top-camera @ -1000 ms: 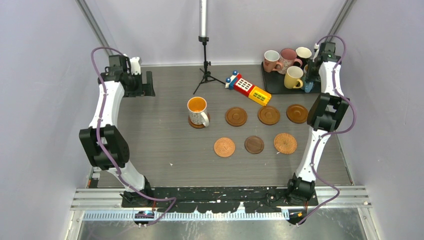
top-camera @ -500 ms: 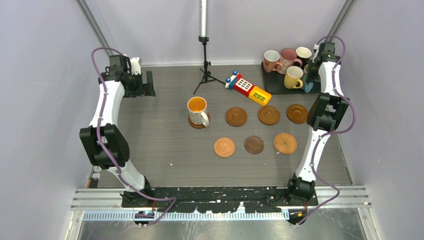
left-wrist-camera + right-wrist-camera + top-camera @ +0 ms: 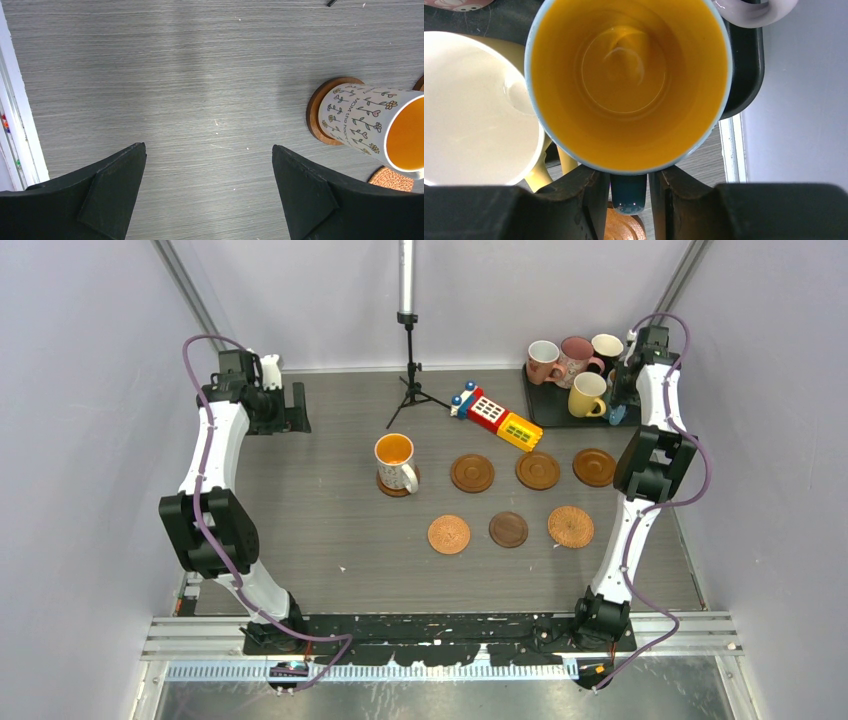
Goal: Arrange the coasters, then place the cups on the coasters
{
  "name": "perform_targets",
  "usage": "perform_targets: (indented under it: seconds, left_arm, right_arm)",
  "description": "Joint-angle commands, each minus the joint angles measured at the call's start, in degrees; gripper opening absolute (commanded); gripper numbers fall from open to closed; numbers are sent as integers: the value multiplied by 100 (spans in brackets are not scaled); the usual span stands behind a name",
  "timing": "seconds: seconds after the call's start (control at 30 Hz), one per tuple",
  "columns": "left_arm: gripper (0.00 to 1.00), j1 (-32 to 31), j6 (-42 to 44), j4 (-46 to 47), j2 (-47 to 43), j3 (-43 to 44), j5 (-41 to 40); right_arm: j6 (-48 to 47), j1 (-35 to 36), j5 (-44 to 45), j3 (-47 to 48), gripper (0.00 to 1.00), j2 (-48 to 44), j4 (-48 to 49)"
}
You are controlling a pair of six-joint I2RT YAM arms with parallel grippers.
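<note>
Handle [image 3: 628,192] of a blue ceramic mug [image 3: 629,85] with an orange inside, grasped at the black rectangular tray [image 3: 746,65].
In the overhead view the right arm covers the right gripper [image 3: 628,175] and nearly all of this mug, and whether it rests on the tray or hangs clear cannot be told. The wrist view looks straight down its upright bore, with the handle pointing back between the two fingers, which clench it from both sides. A yellow mug [image 3: 474,110] is cut off at the left edge, a lavender-grey mug [image 3: 756,10] at the top. The left gripper [image 3: 209,146] is released, fingers wide over the grey wood-grain table [image 3: 200,75]. The white patterned mug [image 3: 367,120] on a brown wooden coaster [image 3: 314,117] is clipped by the frame's right edge.
</note>
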Motion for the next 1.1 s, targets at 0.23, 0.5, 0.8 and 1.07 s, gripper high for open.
perform_targets:
  seconds: [0.23, 0.5, 0.8, 1.07]
  left_arm:
    - [100, 23, -7, 2, -72, 137, 109]
    - [100, 21, -20, 0, -25, 127, 199]
    - [100, 26, 2, 23, 0, 136, 228]
    - [100, 24, -5, 49, -31, 62, 254]
  right_arm:
    - [39, -38, 191, 37, 3, 24, 341]
    - [22, -45, 98, -948, 0, -753, 1377]
    - [100, -97, -41, -1509, 0, -1231, 2381]
    - [202, -148, -168, -1868, 0, -1524, 2768]
